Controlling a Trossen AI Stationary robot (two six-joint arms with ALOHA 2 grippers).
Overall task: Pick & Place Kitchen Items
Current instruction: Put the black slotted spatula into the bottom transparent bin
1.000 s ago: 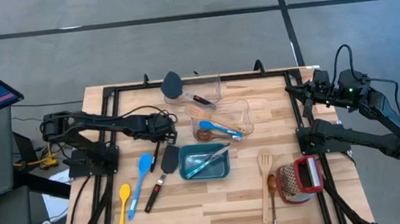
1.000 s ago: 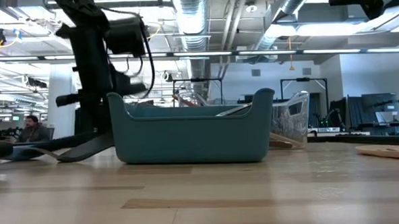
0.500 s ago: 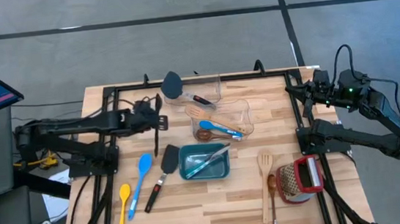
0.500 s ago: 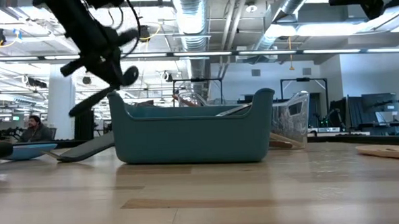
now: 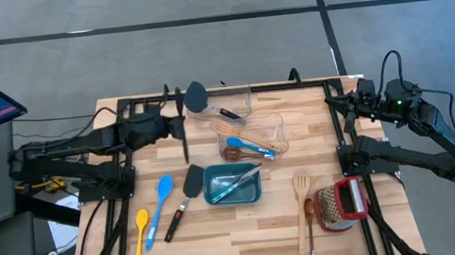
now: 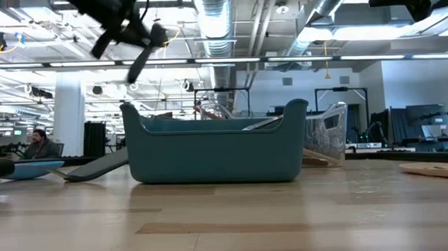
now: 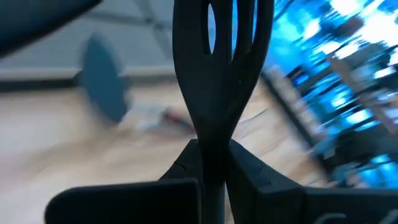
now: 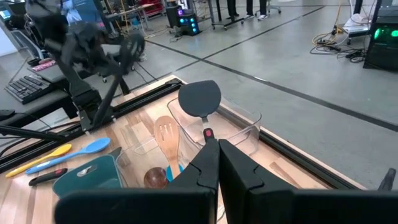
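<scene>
My left gripper [image 5: 177, 124] is over the far left part of the table and is shut on a black slotted spatula [image 5: 185, 148], whose slotted head [image 7: 222, 43] fills the left wrist view. It shows high up in the low view as a slanting dark bar [image 6: 139, 61]. On the wood lie a blue spoon [image 5: 163, 196], a yellow spoon [image 5: 139, 230], a black spatula [image 5: 185, 194], a pale slotted spatula [image 5: 302, 191] and a brown wooden spoon [image 5: 310, 224]. My right gripper [image 8: 217, 152] waits shut at the far right corner [image 5: 344, 104]. My left gripper pinches the black slotted spatula between its two fingers at the narrow neck [image 7: 213, 127] just below the slotted head. The fingers come from the table's left and lie across the handle. The spatula is lifted clear of the table and slants in the hold.
A teal bin [image 5: 234, 195] with utensils stands mid-table. Two clear containers [image 5: 246, 100] [image 5: 276, 127] at the far middle hold a grey spatula [image 5: 195, 97], wooden pieces and a blue spoon. A red and white thing [image 5: 344, 204] sits near right. A black frame [image 5: 207, 93] edges the table.
My left gripper has risen from low beside the teal bin and moved toward the far edge, keeping hold of the black slotted spatula. The spatula has come up clear of the table and now stands well above the bin's rim in the low view.
</scene>
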